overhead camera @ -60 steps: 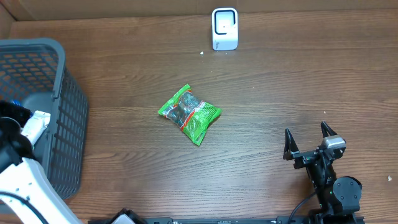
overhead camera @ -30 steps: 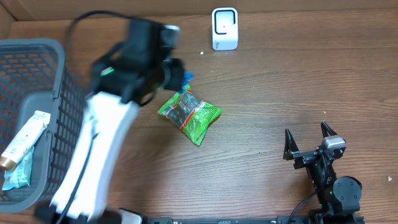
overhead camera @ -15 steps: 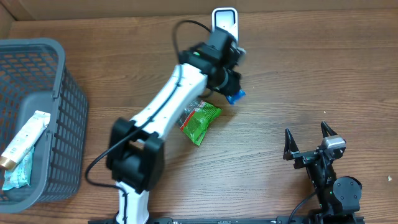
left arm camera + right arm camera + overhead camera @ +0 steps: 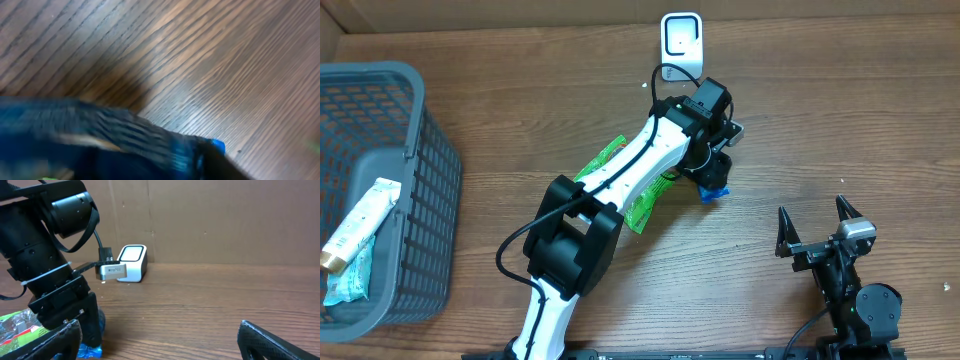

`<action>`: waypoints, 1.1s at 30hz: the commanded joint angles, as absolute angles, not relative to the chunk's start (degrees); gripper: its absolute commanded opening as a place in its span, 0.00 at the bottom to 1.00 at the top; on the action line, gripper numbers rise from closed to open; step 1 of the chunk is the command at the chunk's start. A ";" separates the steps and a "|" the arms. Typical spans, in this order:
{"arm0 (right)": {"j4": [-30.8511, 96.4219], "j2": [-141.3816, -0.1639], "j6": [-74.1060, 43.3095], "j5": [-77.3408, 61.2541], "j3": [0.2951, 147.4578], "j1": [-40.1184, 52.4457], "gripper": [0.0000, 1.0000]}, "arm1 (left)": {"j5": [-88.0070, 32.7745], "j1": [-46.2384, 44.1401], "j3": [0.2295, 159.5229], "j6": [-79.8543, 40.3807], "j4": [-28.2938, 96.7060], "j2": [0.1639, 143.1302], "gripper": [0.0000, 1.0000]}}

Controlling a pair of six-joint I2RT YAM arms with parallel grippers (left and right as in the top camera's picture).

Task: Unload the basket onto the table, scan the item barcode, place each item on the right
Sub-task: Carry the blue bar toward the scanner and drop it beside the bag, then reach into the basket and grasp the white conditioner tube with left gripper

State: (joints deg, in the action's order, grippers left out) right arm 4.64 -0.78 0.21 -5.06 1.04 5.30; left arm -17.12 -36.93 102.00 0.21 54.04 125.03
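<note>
Item 1, a small blue item (image 4: 716,190): we are seeing it low over the desk (image 4: 840,110), directly beneath the left fingers (image 4: 709,168), in front of the scanner and just right of the green packet. From the right wrist view it is sitting at or just above the desk surface. We cannot tell whether the left fingers are gripping it or are parted around it; the left wrist view is too blurred to help.

Item 2, a green packet (image 4: 642,207): we are finding it lying flat, partly hidden under the left arm.

Item 3, a white scanner (image 4: 681,45): we are noting it standing upright at the far edge of the desk.

Item 4, the right fingers (image 4: 784,232): we are recording them spread wide and empty, well apart from the blue item.

Item 5, a grey basket (image 4: 425,130): it is sitting at the left edge of the desk, holding a pale bar (image 4: 362,222) and a teal packet (image 4: 348,278).
</note>
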 commanded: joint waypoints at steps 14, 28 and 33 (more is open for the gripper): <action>4.38 -0.16 0.19 -4.54 0.45 5.56 1.00 | -17.39 -31.33 118.26 -4.45 65.14 117.27 0.63; 4.38 -0.16 0.19 -4.54 0.45 5.56 1.00 | -4.27 -4.45 129.56 -15.20 82.94 97.62 0.63; 4.38 -0.16 0.19 -4.54 0.45 5.56 1.00 | -4.25 9.28 129.56 -15.77 87.24 93.25 0.62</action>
State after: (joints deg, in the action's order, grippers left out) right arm 4.62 -0.78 0.19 -5.08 1.04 5.30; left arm -5.58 2.92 129.27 -13.65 86.06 95.53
